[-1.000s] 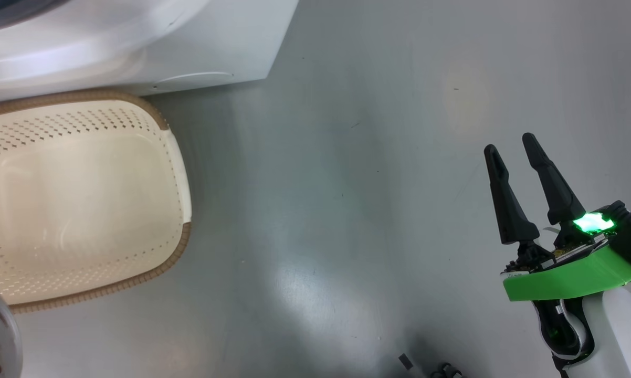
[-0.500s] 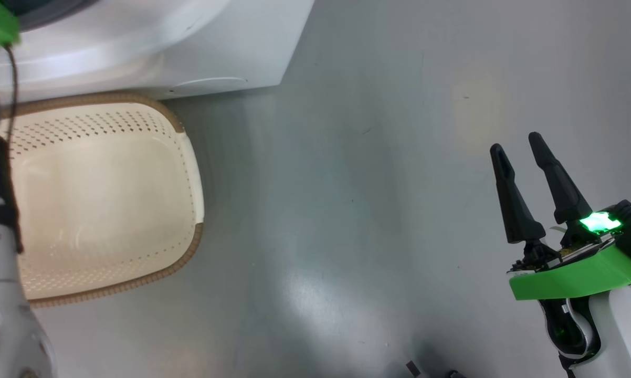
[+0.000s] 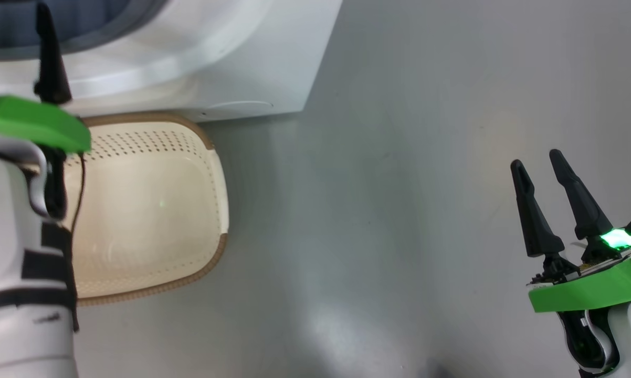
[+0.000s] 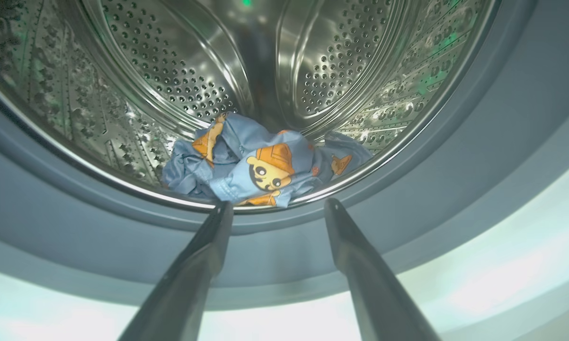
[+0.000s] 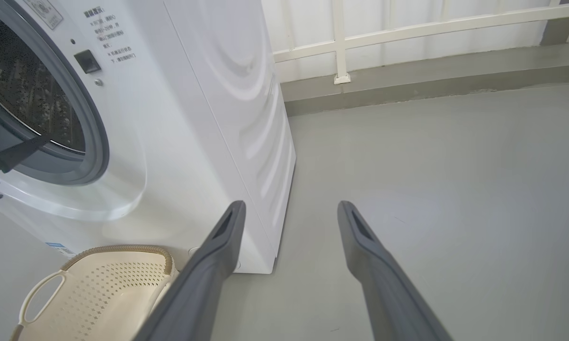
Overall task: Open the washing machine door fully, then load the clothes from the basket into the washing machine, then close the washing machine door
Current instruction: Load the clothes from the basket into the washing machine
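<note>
Clothes (image 4: pixel 261 163) in drum (image 4: pixel 171 71) | left hand (image 4: pixel 279 204) newly lowered, released | right hand (image 3: pixel 536 159) released

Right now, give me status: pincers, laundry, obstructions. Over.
Left pincer open at drum mouth, right pincer open above floor. Clothes in drum, basket empty. Nothing in the way.

In front of the washing machine (image 3: pixel 252 58), the left forearm (image 3: pixel 11 262) covers the basket's (image 3: pixel 153 210) left side. Inside it, the drum lip (image 4: pixel 275 209) hides the clothes' (image 4: pixel 261 166) lower edge. The print (image 5: pixel 105 35) on its front is too small to read.
</note>
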`<state>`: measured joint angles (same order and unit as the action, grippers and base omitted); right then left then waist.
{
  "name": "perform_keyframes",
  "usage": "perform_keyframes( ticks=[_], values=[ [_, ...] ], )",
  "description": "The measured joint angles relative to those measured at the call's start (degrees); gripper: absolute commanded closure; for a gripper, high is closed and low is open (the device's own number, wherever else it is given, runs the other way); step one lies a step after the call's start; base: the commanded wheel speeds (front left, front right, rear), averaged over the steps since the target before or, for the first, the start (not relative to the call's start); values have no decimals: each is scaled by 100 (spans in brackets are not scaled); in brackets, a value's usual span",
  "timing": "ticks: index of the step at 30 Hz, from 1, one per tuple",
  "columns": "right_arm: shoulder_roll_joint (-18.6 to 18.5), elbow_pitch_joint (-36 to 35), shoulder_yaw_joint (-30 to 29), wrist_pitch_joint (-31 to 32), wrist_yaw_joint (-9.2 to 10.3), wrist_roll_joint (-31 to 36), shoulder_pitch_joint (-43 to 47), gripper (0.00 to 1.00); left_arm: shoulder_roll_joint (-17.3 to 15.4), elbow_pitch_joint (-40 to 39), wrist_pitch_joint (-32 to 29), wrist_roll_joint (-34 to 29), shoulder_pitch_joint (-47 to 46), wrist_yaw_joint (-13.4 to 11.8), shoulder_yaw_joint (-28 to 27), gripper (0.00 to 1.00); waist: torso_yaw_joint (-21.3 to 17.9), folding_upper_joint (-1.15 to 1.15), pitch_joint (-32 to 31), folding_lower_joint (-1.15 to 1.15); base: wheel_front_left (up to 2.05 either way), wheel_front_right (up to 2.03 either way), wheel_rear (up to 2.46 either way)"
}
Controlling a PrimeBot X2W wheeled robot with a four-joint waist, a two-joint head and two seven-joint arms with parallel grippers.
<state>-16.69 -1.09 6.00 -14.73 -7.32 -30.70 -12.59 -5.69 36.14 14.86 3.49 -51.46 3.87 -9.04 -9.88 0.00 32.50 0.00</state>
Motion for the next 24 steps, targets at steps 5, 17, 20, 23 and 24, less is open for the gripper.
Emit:
perform_keyframes(
  ticks=[5, 17, 20, 23, 24],
  values=[
    [-36, 22, -108, 0, 0, 43, 160, 0, 142, -323, 0, -15, 655, 0, -47, 0, 103, 0, -255, 0, 0, 0, 0],
    [-144, 146, -152, 0, 0, 81, 840, 0, 299, -1025, -1, -24, 2281, 79, -81, 0, 293, 0, -1077, 0, 0, 0, 0],
    [-153, 178, -158, 0, 0, 134, 1009, 0, 305, -1158, -1, -24, 2623, 99, -93, 0, 336, 0, -1295, 0, 0, 0, 0],
    [-164, 192, -179, 0, 0, 157, 1158, 0, 309, -1305, -4, -25, 2944, 131, -109, 0, 379, 0, -1507, 0, 0, 0, 0],
    [-168, 205, -189, 0, 0, 157, 1206, 0, 311, -1356, -5, -26, 3052, 143, -108, 0, 394, 0, -1575, 0, 0, 0, 0]
  ],
)
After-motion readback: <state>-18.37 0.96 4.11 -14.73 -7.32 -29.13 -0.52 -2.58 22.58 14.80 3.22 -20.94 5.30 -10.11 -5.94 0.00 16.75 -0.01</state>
